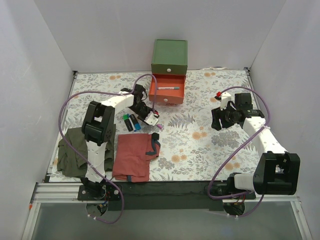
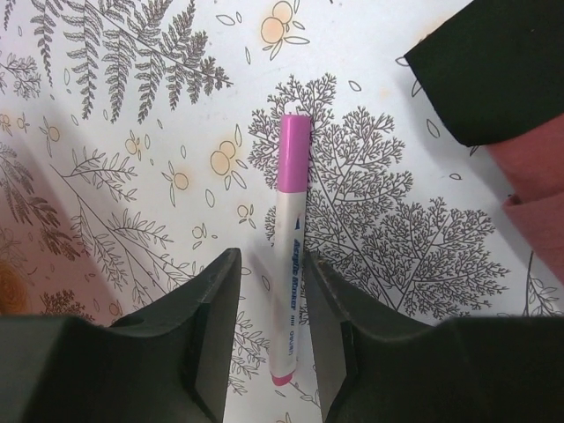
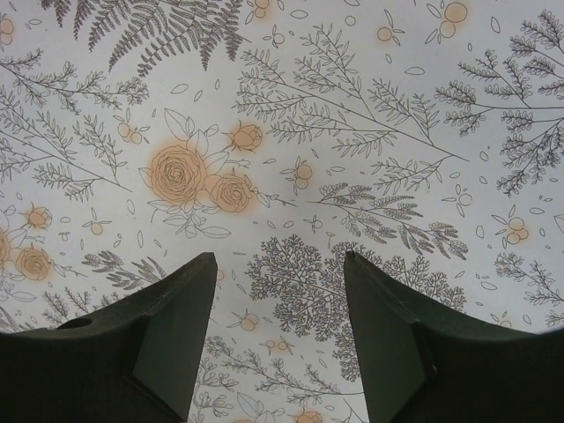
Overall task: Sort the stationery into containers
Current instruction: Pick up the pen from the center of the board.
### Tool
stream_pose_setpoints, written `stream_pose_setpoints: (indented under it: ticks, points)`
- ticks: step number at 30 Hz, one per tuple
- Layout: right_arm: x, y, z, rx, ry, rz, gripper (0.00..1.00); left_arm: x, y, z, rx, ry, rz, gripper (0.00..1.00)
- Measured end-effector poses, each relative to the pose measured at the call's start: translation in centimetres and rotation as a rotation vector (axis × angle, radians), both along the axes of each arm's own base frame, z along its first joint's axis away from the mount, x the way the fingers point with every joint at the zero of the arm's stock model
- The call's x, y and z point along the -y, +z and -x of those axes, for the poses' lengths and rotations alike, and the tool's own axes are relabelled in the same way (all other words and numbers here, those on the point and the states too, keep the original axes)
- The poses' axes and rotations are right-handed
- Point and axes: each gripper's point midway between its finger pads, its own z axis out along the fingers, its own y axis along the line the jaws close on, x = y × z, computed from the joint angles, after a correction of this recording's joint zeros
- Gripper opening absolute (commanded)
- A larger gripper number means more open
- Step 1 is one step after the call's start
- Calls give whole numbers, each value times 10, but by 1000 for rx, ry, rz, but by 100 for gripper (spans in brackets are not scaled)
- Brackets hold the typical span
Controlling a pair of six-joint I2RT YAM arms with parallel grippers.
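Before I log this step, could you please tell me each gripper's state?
Left gripper: open, straddling the pink-capped pen, not yet gripping it.
Right gripper: open, holding nothing.

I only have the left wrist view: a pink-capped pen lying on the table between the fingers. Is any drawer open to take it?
Observer: Yes. The red-orange drawer of the green chest is pulled out, with one thin pen lying in it.
Operator: Any other stationery near my left hand?
Observer: Three short ones, a green-capped marker, a thin white pen and a blue marker, lie side by side just to its left.
Operator: And the right hand?
Observer: The right hand is open and empty, above bare floral table.
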Motion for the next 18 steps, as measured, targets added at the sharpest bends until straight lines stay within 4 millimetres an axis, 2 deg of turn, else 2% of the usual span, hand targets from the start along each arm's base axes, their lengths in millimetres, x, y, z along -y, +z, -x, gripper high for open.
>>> stream_pose_setpoints:
  ticks: [11,15,18]
  points:
    - [1,-6,-1,-23,-3,8,68,0,-6,-9,-35,-39,-54,23]
    - [1,-7,-4,-28,0,10,68,3,-7,-17,-96,-54,-96,23]
    - [2,-5,-7,-24,5,13,68,1,-8,-15,-114,-62,-122,23]
